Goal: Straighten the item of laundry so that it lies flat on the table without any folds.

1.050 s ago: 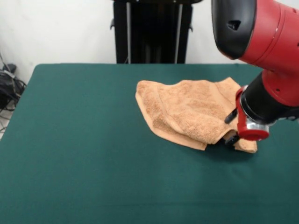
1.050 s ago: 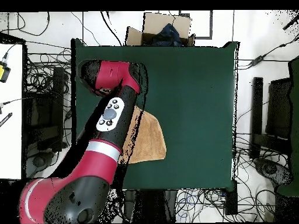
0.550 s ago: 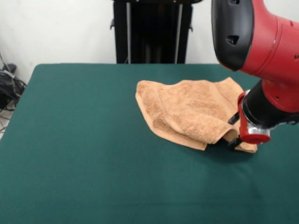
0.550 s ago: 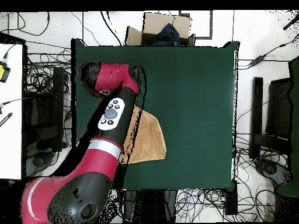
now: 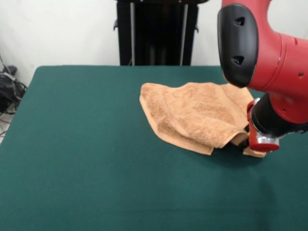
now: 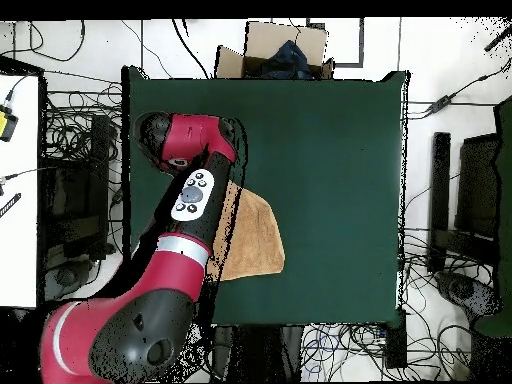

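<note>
The item of laundry (image 5: 197, 115) is an orange-tan terry towel lying rumpled and folded over itself right of the table's (image 5: 86, 144) middle. Its top layer ends in a thick fold along the near side. My gripper (image 5: 243, 143) is low at the towel's near right corner, mostly hidden behind the red wrist, so its state does not show. From overhead, the towel (image 6: 255, 235) lies near the table's (image 6: 330, 170) lower left, its left part covered by my arm (image 6: 190, 200), which also hides the gripper.
Cables (image 5: 7, 89) lie on the floor past the table's left edge. Overhead, a cardboard box (image 6: 275, 50) sits beyond the table's top edge, and a white desk (image 6: 18, 190) stands at the far left.
The arm has shifted a little to the right in the front view, and the gripper has slipped further behind the wrist. The towel keeps its shape.
</note>
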Action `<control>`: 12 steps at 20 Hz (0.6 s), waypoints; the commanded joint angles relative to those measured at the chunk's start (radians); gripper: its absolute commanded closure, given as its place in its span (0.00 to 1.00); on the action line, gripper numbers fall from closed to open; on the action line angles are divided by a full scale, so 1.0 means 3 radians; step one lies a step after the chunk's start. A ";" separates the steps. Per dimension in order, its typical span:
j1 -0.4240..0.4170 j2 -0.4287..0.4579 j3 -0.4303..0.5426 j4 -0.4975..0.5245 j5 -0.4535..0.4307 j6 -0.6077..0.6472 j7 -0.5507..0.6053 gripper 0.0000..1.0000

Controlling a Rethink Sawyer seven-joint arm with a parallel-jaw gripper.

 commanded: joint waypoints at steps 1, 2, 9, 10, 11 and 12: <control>-0.0060 0.0066 0.0483 0.0309 -0.0021 -0.0104 -0.0081 1.00; -0.0062 0.0061 0.0490 0.0315 -0.0019 -0.0094 -0.0068 1.00; -0.0045 0.0090 0.0537 0.0267 -0.0006 -0.0109 -0.0039 1.00; -0.0043 0.0087 0.0540 0.0274 -0.0005 -0.0107 -0.0037 1.00; -0.0040 0.0085 0.0540 0.0279 -0.0006 -0.0107 -0.0032 1.00; -0.0036 0.0075 0.0539 0.0288 -0.0006 -0.0100 -0.0026 1.00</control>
